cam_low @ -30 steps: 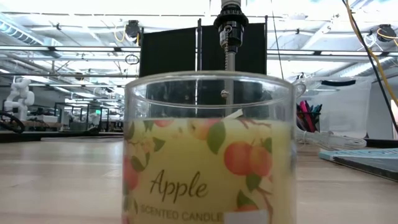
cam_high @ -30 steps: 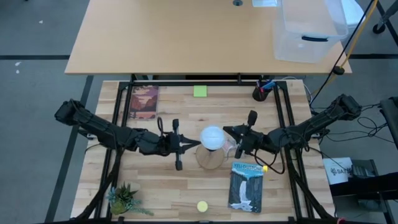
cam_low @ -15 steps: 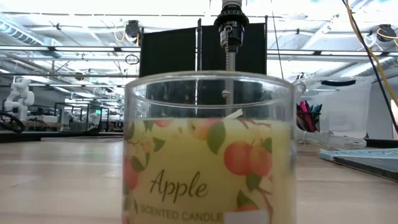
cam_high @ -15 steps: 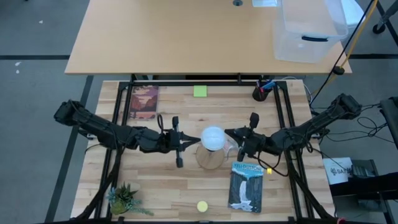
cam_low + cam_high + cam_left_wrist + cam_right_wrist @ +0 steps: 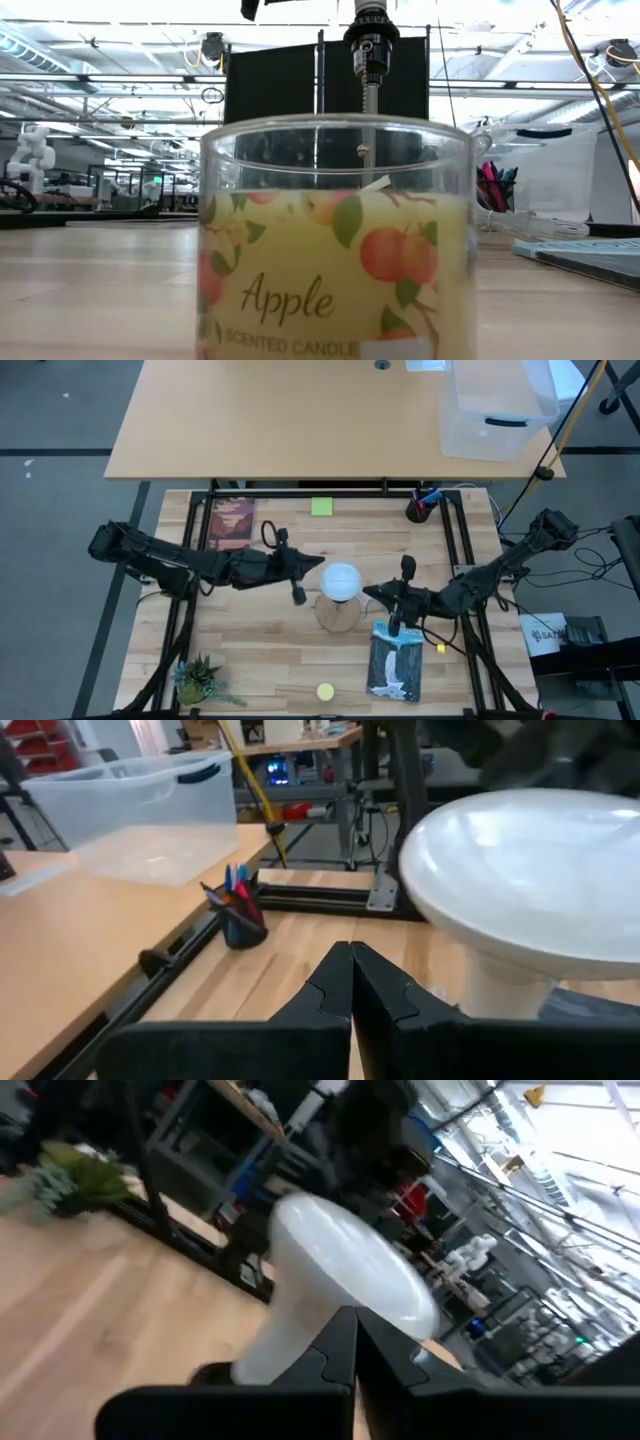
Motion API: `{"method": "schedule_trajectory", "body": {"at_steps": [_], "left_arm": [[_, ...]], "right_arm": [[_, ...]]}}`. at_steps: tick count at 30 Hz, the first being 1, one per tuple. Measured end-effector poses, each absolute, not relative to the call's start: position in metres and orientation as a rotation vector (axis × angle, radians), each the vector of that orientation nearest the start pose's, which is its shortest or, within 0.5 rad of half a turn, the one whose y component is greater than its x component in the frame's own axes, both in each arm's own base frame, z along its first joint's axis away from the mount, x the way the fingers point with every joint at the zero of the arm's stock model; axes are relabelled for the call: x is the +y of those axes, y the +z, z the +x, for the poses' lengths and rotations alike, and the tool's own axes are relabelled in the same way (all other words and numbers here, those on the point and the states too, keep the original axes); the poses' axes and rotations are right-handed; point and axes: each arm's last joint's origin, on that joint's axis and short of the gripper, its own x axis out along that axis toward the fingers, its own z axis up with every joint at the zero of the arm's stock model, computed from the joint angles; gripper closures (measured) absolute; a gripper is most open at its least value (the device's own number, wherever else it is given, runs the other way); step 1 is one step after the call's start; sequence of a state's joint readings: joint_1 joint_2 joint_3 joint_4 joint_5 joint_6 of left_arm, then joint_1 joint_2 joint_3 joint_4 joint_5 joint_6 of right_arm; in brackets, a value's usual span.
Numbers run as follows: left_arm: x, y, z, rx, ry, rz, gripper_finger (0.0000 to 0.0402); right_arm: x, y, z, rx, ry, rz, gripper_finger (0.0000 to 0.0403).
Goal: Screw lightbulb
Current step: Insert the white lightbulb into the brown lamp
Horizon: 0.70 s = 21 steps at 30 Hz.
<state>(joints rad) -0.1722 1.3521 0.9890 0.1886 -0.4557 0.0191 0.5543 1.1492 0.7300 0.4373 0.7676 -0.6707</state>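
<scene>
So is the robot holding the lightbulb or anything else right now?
No, nothing is held. The left gripper and the right gripper are both shut and empty, one on each side of the lightbulb, which stands on its wooden base.

Robotics lab: framed workbench [image 5: 300, 650], distant robots [image 5: 28, 150].

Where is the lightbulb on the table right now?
In the high view the lightbulb stands at the table's middle, on the round wooden base, between the left gripper and the right gripper.
</scene>
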Motion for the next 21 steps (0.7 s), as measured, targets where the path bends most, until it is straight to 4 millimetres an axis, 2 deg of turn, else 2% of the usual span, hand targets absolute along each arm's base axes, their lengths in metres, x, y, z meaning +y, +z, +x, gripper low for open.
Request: {"method": "schedule_trajectory", "body": {"at_steps": [5, 9, 15, 21], "left_arm": [[-0.043, 0.315, 0.300, 0.180, 0.268, 0.092, 0.0401], [-0.051, 0.325, 0.290, 0.156, 0.233, 0.088, 0.0401], [-0.074, 0.339, 0.276, 0.087, 0.142, 0.135, 0.0401], [-0.090, 0.338, 0.273, 0.078, 0.083, 0.145, 0.0401]], "right_arm": [[0.116, 0.296, 0.221, 0.094, -0.200, -0.629, 0.0403], [0.113, 0.295, 0.221, 0.117, -0.249, -0.639, 0.0403], [0.099, 0.300, 0.227, 0.119, -0.356, -0.667, 0.0403], [0.085, 0.308, 0.232, 0.077, -0.423, -0.657, 0.0403]]}}
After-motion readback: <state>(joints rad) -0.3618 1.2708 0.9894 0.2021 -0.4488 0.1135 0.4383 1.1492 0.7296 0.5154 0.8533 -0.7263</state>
